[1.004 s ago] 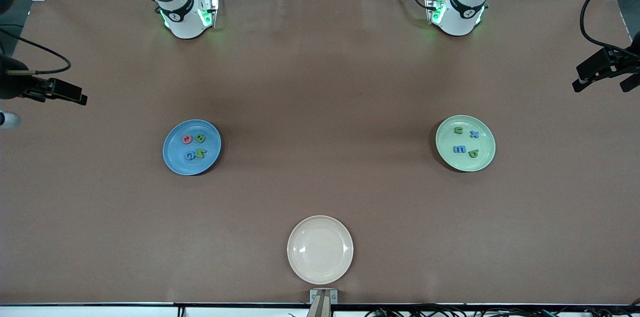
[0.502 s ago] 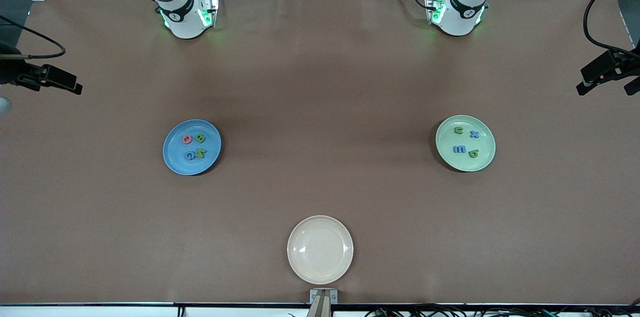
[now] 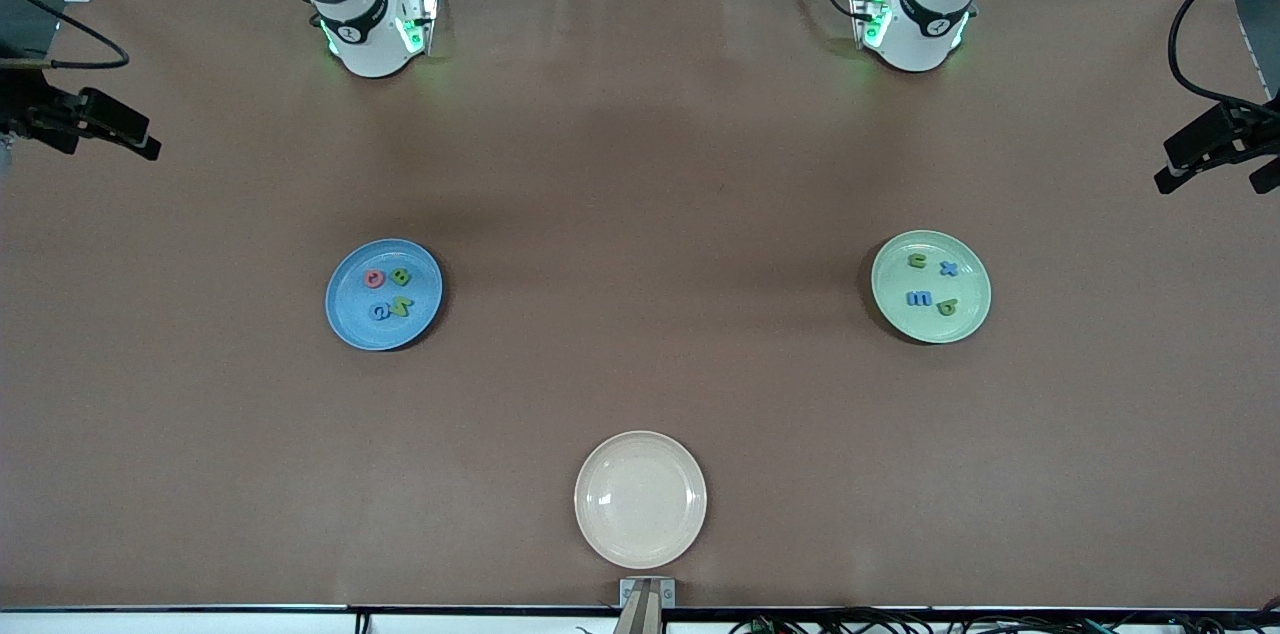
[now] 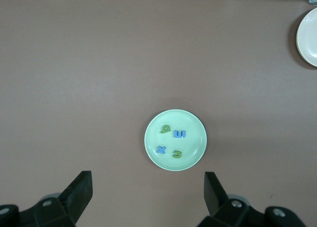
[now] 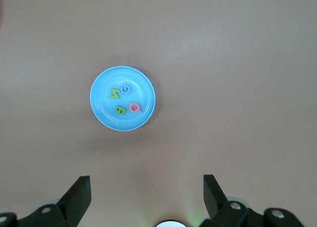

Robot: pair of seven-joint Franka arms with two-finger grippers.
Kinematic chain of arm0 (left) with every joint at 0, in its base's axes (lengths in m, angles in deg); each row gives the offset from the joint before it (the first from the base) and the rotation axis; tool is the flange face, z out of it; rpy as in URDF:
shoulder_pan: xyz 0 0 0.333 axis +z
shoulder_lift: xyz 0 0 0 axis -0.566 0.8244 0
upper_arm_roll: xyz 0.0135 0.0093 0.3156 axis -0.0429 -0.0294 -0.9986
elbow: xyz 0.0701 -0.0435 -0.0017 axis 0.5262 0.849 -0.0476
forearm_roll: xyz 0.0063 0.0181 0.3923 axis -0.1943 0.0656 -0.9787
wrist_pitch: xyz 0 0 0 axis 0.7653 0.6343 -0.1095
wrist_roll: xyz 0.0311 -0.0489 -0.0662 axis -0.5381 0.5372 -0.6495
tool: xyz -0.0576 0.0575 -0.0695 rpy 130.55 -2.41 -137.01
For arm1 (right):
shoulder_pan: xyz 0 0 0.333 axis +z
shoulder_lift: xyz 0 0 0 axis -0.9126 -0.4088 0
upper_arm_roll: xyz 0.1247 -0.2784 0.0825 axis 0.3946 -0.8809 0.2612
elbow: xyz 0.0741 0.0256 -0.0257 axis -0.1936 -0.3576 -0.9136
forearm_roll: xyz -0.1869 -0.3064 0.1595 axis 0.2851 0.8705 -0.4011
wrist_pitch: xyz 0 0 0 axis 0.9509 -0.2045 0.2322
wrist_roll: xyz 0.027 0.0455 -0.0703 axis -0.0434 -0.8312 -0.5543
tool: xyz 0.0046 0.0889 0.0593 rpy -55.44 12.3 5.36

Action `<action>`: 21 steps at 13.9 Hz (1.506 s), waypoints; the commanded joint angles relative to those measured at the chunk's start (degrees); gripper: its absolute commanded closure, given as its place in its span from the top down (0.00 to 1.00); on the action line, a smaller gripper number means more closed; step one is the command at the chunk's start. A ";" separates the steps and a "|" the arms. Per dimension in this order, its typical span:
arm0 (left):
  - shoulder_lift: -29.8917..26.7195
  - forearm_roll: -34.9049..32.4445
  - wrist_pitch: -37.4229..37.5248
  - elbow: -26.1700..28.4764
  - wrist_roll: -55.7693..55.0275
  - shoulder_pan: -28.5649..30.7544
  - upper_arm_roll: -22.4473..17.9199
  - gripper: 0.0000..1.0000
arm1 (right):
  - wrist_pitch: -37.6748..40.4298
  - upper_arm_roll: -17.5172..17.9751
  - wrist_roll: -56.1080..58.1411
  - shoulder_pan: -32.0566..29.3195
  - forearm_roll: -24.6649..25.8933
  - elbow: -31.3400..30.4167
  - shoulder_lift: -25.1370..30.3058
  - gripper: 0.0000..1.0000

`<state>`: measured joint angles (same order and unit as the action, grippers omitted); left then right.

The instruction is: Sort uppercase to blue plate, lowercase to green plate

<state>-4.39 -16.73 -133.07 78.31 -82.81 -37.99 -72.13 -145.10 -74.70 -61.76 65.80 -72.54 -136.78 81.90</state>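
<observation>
The blue plate [image 3: 350, 309] lies toward the right arm's end of the table. On it rest the uppercase letters: red Q [image 3: 374, 279], green B [image 3: 401, 277], blue G [image 3: 380, 312] and green N [image 3: 401, 306]. The green plate [image 3: 975, 289] lies toward the left arm's end and carries the lowercase letters: green u [image 3: 916, 261], blue x [image 3: 949, 268], blue m [image 3: 918, 298] and green b [image 3: 947, 307]. High above the table, my right gripper [image 5: 146, 187] hangs open and empty, and my left gripper [image 4: 148, 182] likewise, each far from its plate.
A cream plate [image 3: 640, 499] with nothing on it sits near the table's front edge, midway between the two ends. The brown table [image 3: 640, 214] stretches bare between the plates and the arm bases.
The right gripper has drifted at its end of the table toward the side where the bases stand. Plates and letters have not moved.
</observation>
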 commanded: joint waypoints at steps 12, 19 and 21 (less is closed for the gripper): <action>0.35 0.00 0.23 -1.09 0.38 0.18 0.65 1.00 | 2.06 -0.42 0.93 0.15 0.86 7.39 -4.22 1.00; 0.26 0.00 0.23 -1.00 0.12 0.18 0.65 1.00 | 2.77 -0.51 3.64 0.33 0.95 7.31 -4.32 1.00; 0.26 0.00 0.05 -1.00 0.12 0.17 0.65 1.00 | 2.77 -0.51 4.45 -0.37 0.95 6.96 -4.23 1.00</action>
<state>-4.35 -16.73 -133.07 78.24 -82.81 -38.00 -71.73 -142.95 -75.05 -58.75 65.83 -72.42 -130.03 77.39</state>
